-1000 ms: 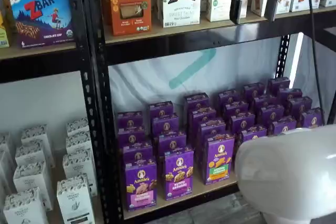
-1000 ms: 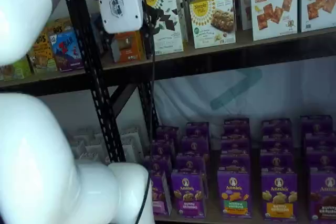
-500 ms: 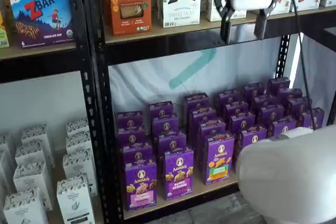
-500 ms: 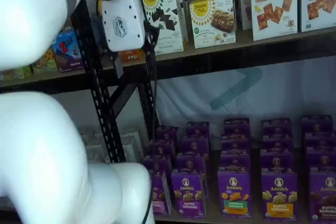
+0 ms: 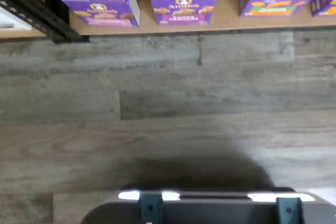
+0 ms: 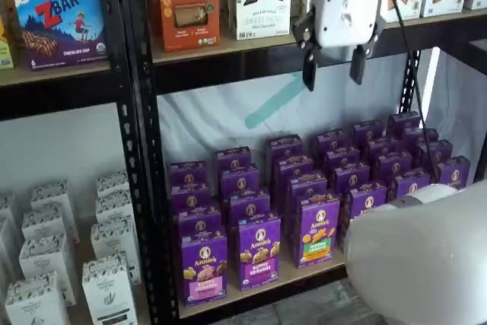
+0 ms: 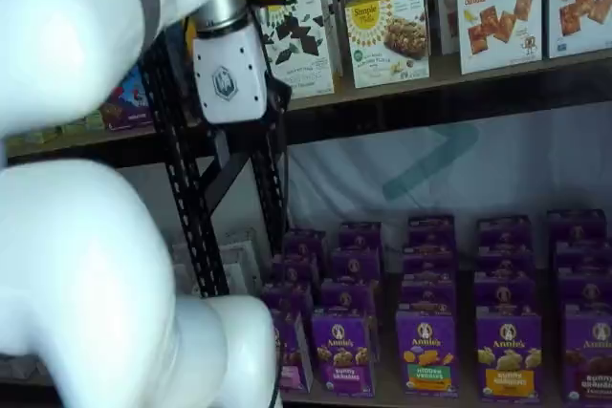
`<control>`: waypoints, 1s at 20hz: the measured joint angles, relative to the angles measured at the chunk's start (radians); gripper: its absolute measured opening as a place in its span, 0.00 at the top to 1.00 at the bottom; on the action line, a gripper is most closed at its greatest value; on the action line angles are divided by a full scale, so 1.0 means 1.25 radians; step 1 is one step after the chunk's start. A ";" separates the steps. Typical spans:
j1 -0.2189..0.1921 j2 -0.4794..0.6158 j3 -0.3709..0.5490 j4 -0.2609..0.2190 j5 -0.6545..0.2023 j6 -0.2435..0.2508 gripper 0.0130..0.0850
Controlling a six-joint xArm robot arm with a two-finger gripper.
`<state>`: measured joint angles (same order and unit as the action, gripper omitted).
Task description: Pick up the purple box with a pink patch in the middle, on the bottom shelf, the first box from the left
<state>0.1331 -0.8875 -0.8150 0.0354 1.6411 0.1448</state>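
A: Which finishes are showing on the rack?

B: The uprights [image 6: 141,188] are showing matt black perforated metal. The bottom shelf [image 6: 300,272] is presenting a light tan wooden board, smooth and matt.

A: And the goods?

B: The purple box [image 6: 204,268] is appearing as printed cardboard with a slight sheen. The cartons [image 6: 46,264] in the neighbouring bay are looking like matt white paperboard.

A: The robot?

B: The gripper [image 6: 333,70] is showing a glossy white plastic body and matt black fingers [image 6: 310,71]. The floor [image 5: 168,103] is reading as grey wood-grain planking, matt.
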 joint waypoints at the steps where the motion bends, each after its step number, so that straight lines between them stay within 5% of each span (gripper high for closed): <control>1: 0.002 -0.002 0.015 0.003 -0.020 0.002 0.00; 12: 0.048 0.032 0.148 0.013 -0.173 0.041 0.00; 17: 0.087 0.042 0.229 -0.037 -0.293 0.090 0.00; 20: 0.089 0.063 0.268 -0.030 -0.355 0.090 0.00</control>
<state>0.2439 -0.8084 -0.4796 -0.0019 1.1979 0.2571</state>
